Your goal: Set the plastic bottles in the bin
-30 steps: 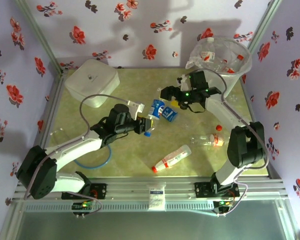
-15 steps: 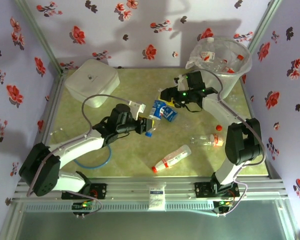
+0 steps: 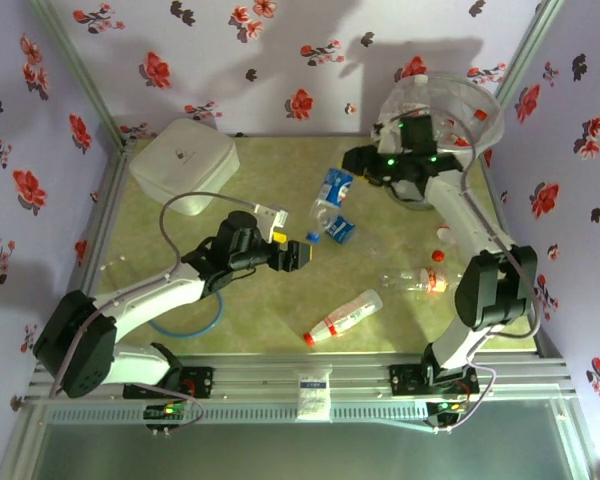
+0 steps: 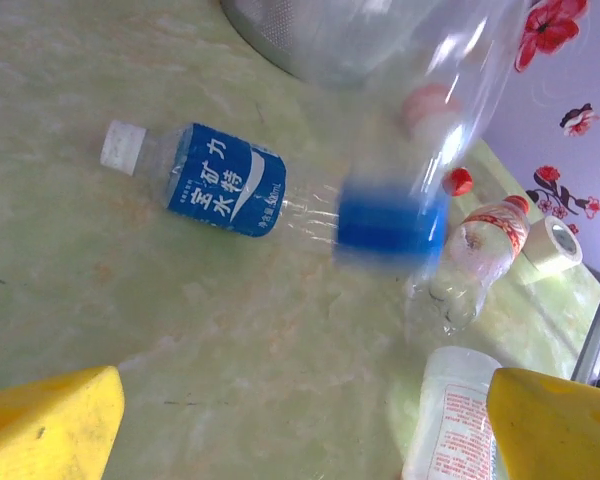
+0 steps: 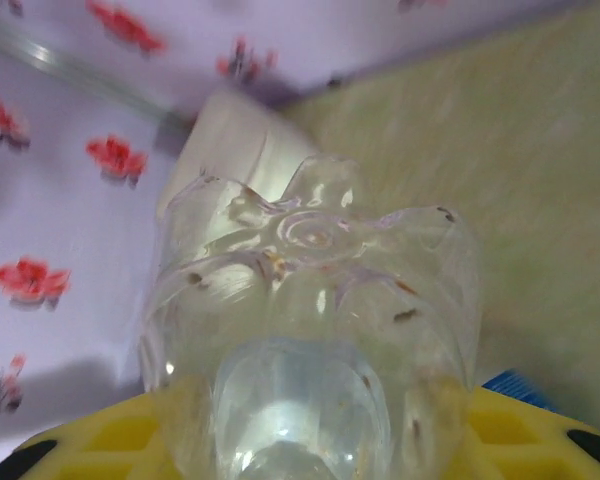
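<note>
— Between the yellow fingers point(image 5: 525, 435) of the right gripper point(image 3: 353, 163): what?
— A clear bottle point(image 3: 330, 192), clamped near its base. Its blue cap hangs down over the table point(image 3: 270, 170), near the bin point(image 3: 485, 125).
— Left gripper point(image 3: 300, 255)?
— Spread wide, empty, low over the table. Another blue-label bottle point(image 4: 225, 182) lies just ahead.

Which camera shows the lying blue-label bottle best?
The left wrist view: the blue-label bottle lies sharp, white cap and writing plain. Top external shows it small. Right wrist gives a blue scrap, maybe it.
</note>
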Controlling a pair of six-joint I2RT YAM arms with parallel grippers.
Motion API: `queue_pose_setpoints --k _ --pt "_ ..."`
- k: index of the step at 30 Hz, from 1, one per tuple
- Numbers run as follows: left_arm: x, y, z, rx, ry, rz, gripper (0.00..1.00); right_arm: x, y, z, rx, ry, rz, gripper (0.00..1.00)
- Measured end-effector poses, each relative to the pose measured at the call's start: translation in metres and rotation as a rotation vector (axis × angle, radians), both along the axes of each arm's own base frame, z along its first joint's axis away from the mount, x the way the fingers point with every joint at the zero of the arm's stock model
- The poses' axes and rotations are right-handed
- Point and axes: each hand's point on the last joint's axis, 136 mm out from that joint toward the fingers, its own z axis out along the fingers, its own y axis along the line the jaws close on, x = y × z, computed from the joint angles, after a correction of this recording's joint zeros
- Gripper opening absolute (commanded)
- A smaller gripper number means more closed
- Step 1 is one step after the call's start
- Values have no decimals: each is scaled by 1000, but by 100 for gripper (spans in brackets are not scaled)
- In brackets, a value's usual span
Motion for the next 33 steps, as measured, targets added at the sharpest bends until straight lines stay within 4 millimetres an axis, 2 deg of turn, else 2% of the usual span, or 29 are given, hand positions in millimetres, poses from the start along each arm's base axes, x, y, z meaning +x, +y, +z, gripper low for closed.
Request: queue_pose_setpoints --k 4,7,10,13,16,20,24,27,33 --pt "1 1 0 3 -2 8 95 4 -69 84 -117 -222 -226 35" --pt "1 2 -1 6 -2 11 95 -6 -118 140 -211 -362 -410 31" --pt "2 2 -2 8 -1 14 96 -15 -154 174 -292 -446 -562 30" --pt "2 2 -2 10 0 14 96 -18 -187 186 -366 -467 -687 29" --pt "2 2 -2 10 0 14 95 -6 -212 181 -440 -449 -778 29" --pt "2 3 -2 10 0 16 95 26 -227 150 -514 -376 -805 29" --pt "2 3 -2 10 1 16 95 64 -231 103 -553 -274 -772 30" --pt "2 3 -2 10 1 16 95 84 -232 67 -575 -187 -740 30" --pt "2 3 -4 16 7 16 95 102 -225 21 -591 -57 -659 29"
